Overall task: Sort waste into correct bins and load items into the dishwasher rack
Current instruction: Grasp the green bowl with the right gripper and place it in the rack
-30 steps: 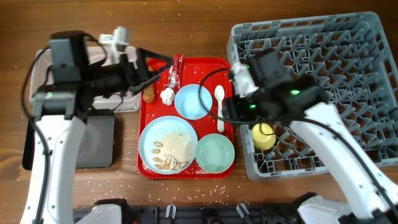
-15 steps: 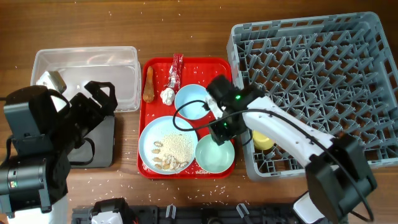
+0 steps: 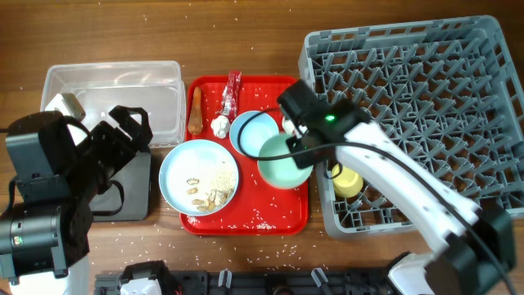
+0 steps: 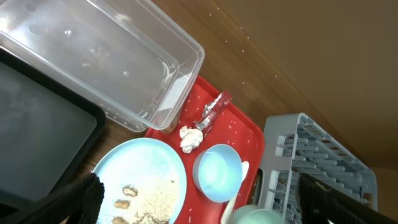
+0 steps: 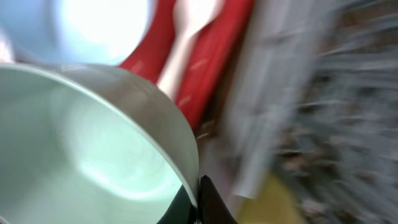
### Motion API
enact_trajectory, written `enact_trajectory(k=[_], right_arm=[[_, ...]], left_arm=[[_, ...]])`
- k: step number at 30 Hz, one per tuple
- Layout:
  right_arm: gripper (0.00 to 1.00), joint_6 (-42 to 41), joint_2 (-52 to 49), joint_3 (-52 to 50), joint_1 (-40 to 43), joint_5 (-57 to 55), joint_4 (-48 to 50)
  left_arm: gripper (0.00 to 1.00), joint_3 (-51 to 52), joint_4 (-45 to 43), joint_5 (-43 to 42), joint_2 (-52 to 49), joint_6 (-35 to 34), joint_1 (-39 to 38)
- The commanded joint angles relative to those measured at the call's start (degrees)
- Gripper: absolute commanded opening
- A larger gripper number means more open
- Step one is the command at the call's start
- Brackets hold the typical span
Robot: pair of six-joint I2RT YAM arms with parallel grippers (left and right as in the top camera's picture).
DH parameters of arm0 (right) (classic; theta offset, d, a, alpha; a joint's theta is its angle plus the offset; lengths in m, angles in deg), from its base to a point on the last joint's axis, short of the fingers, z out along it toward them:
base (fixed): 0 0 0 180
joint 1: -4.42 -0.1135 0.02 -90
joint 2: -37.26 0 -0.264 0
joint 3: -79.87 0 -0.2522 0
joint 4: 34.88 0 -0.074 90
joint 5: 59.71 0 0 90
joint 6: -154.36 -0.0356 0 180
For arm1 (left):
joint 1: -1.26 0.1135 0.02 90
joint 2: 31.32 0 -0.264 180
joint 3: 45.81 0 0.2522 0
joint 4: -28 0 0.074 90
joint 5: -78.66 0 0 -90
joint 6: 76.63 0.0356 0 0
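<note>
From above, the right gripper point(image 3: 304, 141) is closed on the rim of the green bowl point(image 3: 282, 161). It holds the bowl over the right edge of the red tray point(image 3: 286, 215), partly above the small blue bowl point(image 3: 250, 131) and just beside the grey rack point(image 3: 426, 90). A yellow cup point(image 3: 348, 180) sits already in the near corner of the rack. The blue plate point(image 3: 199, 176), with rice and brown scraps on it, lies across the left edge of the red tray, beside the black tray point(image 3: 127, 192). The left gripper point(image 3: 129, 131) is near the clear tub point(image 3: 115, 94).

In the left wrist view its fingers point(image 4: 84, 194) stand wide apart with nothing between them. Below are the tub, the red wrapper point(image 4: 212, 111), the tissue ball point(image 4: 189, 138) and the white spoon point(image 4: 239, 182).

The right wrist view is much blurred. Two dark fingertips pinch the bowl rim at the bottom, and the spoon is behind it.

I think the danger is in the grip: the bowl is pinched only at one point of its rim, so it can swing or slip out. On the way into the rack it may also strike the rack wall or knock the yellow cup, because both are very close. The plate hangs over the tray edge, and a push there could spill the rice
</note>
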Motion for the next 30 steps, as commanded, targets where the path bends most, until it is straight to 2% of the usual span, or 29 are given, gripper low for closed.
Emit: enact_trajectory(k=[1,3,5,9,12,14,15,17,22,24,28,30], right_arm=[[0.04,-19.4,7.6,2.2,2.8,-28.9,-0.2],[0.04,-24.4,10.4,2.2,7.8,-37.6,1.3],[0.04,-25.4,10.6,2.2,16.1,-45.8,5.6],[0.04,-24.6,5.2,1.6,31.3,-49.6,15.8],[0.04,-14.4,-1.2,1.6,37.2,-52.6,25.1],[0.04,-5.2,-6.1,1.6,39.1,-59.1,31.4],[0.04,0.9,-9.6,1.6,39.6,-64.0,35.8],[0.04,6.4,-13.4,1.6,39.3,-64.6,39.0],[0.07,8.0,-18.6,1.5,33.9,-64.5,38.3],[0.16,8.2,-19.0,1.4,30.5,-62.7,37.0],[0.19,11.1,-18.9,1.4,23.5,-61.8,34.7],[0.33,10.7,-18.5,1.4,20.3,-61.8,32.7]], left_arm=[[1.00,-0.3,-0.2,1.0,0.0,-0.6,0.4],[1.00,-0.3,-0.2,1.0,0.0,-0.6,0.4],[1.00,-0.3,-0.2,1.0,0.0,-0.6,0.4],[1.00,-0.3,-0.2,1.0,0.0,-0.6,0.4],[1.00,-0.3,-0.2,1.0,0.0,-0.6,0.4],[1.00,-0.3,-0.2,1.0,0.0,-0.6,0.4],[1.00,-0.3,-0.2,1.0,0.0,-0.6,0.4],[1.00,-0.3,-0.2,1.0,0.0,-0.6,0.4],[1.00,-0.3,-0.2,1.0,0.0,-0.6,0.4],[1.00,-0.3,-0.2,1.0,0.0,-0.6,0.4],[1.00,-0.3,-0.2,1.0,0.0,-0.6,0.4],[1.00,-0.3,-0.2,1.0,0.0,-0.6,0.4]])
